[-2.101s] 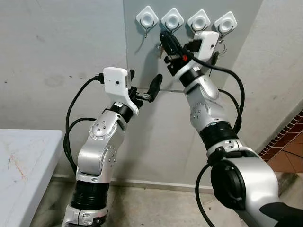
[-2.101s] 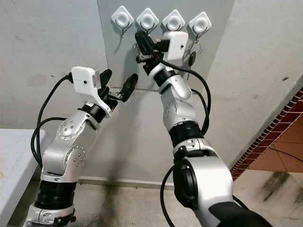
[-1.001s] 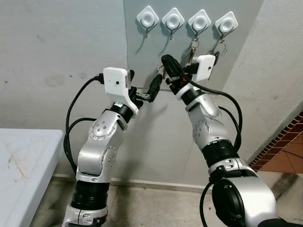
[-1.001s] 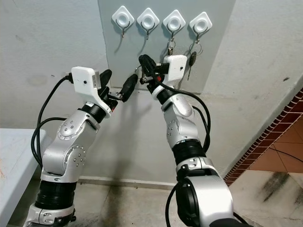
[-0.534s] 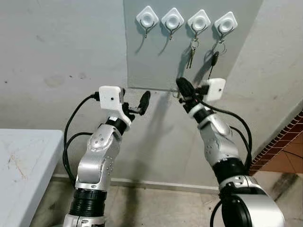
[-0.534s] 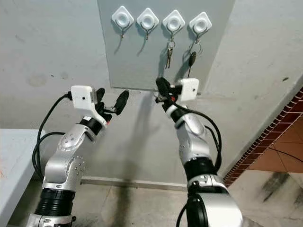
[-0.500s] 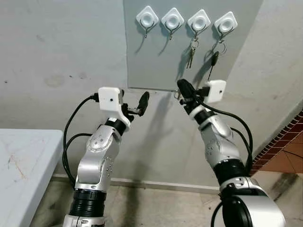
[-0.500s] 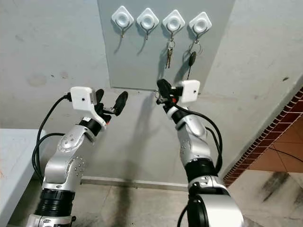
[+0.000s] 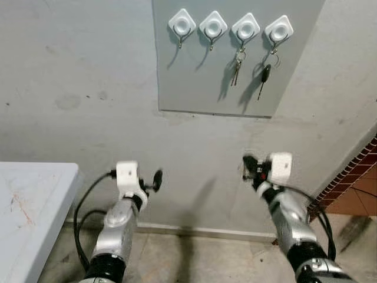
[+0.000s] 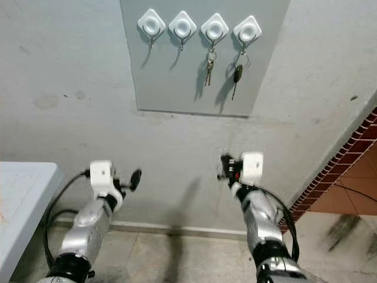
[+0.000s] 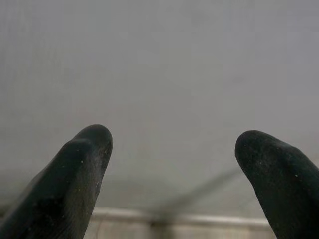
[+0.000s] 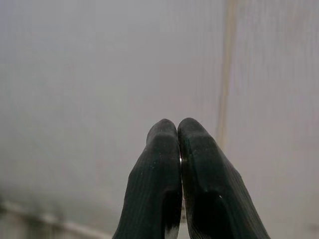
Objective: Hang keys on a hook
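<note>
Landmark: I take the grey panel (image 9: 238, 65) on the wall, with its row of four white hooks (image 9: 229, 27), as my reference.
Keys: a bunch of keys (image 9: 236, 66) hangs from the third hook counted from the panel's left edge; a black-headed key (image 9: 264, 75) hangs from the fourth.
Free hooks: the two nearest the panel's left edge are bare.
Progress: I judge the hanging done; nothing seems left but to stand down.
Left gripper (image 11: 172, 149): well below the panel, fingers spread apart, holding nothing.
Right gripper (image 12: 178, 144): well below the panel, fingers pressed together; I see no key between them.
Writing: no brand, label or lettering I can read anywhere.
</note>
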`<state>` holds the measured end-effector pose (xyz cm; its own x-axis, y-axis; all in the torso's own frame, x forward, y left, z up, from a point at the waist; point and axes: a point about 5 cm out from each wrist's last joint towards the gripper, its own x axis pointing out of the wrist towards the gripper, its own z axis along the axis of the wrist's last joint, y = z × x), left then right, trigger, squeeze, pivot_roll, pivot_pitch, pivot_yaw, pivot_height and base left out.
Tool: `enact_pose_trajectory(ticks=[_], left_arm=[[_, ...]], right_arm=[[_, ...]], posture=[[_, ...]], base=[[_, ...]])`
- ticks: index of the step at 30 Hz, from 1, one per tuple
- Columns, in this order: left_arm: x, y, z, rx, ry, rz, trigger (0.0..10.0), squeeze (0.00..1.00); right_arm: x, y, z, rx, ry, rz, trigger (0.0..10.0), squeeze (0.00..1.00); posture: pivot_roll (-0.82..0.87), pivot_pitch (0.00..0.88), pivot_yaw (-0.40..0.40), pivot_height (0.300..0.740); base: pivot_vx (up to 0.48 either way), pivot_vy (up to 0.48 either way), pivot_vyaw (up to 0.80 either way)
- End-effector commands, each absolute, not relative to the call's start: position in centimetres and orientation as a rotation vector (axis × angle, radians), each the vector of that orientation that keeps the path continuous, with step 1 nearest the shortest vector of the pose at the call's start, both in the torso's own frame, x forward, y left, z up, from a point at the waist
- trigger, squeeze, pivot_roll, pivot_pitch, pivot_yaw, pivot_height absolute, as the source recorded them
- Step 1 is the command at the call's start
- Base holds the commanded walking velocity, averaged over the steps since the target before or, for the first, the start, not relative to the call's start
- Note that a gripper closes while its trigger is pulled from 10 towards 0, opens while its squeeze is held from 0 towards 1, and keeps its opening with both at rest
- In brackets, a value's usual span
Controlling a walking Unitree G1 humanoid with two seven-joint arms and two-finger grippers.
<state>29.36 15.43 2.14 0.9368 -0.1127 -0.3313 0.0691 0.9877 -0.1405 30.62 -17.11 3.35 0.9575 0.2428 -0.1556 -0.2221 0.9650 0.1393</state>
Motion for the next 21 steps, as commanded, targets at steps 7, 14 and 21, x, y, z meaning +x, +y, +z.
enact_pose_trajectory(ticks=[7,14,21], left_arm=[[25.5,16.5,-3.3,-0.007,0.567,-0.034,10.0,0.0],[22.1,16.4,-6.1,-0.005,0.744,-0.024,10.0,0.0],[20.0,17.1,-7.5,0.011,0.83,0.0,10.0,0.0]], right_arm=[[26.8,-18.0,-1.5,0.028,0.425,0.175,10.0,0.0],[23.1,-18.6,-4.9,-0.037,0.629,0.14,10.0,0.0],[19.4,-19.2,-7.3,-0.054,0.796,0.092,10.0,0.0]], posture=[[-0.02,0.0,-0.001,0.74],[-0.03,0.0,0.01,0.74],[-0.04,0.0,0.025,0.74]], base=[[0.0,0.0,0.0],[0.0,0.0,0.0],[0.0,0.0,0.0]])
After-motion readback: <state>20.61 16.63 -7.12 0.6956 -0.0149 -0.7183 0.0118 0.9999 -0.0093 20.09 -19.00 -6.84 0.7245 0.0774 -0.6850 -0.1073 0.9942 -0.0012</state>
